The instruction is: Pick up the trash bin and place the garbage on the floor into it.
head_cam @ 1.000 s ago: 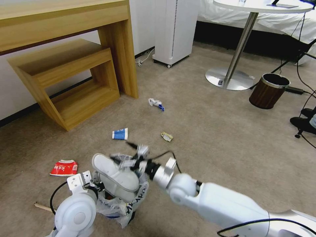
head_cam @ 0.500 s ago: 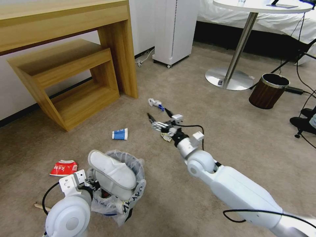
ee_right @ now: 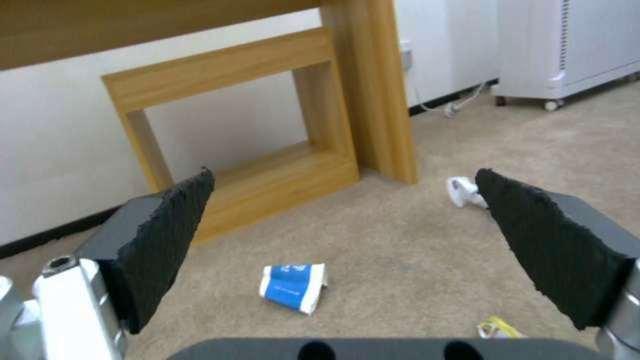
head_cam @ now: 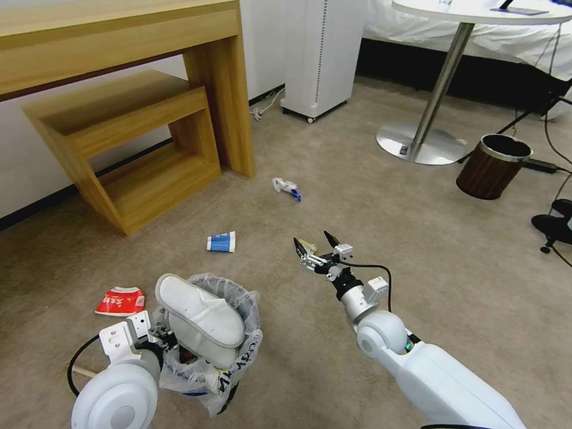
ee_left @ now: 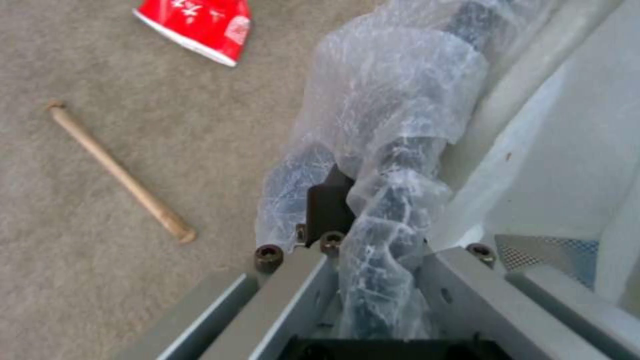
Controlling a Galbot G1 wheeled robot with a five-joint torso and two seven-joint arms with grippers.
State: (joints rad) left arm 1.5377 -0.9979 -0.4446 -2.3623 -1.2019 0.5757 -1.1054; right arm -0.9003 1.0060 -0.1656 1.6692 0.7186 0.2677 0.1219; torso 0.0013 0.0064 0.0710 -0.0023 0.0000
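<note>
1. The left gripper (head_cam: 156, 341), near left, has its fingers (ee_left: 333, 220) clamped on the bag-lined rim of the trash bin (head_cam: 232, 357).
2. A white slipper (head_cam: 199, 319) sits on top of the bin.
3. The right gripper (head_cam: 314, 247) hangs over the floor (head_cam: 417, 238) with its fingers (ee_right: 533, 240) spread wide and empty, just above a small yellow scrap (ee_right: 497, 328).
4. A blue-white packet (head_cam: 221, 242), a red-white carton (head_cam: 119, 301), a wooden stick (ee_left: 120, 172) and a crushed bottle (head_cam: 286, 187) lie on the carpet.

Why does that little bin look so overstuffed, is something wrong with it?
A white slipper lies across the trash bin, sticking out over the rim rather than dropped inside. The left gripper clamps the bagged rim. The right gripper hovers empty, jaws apart.
</note>
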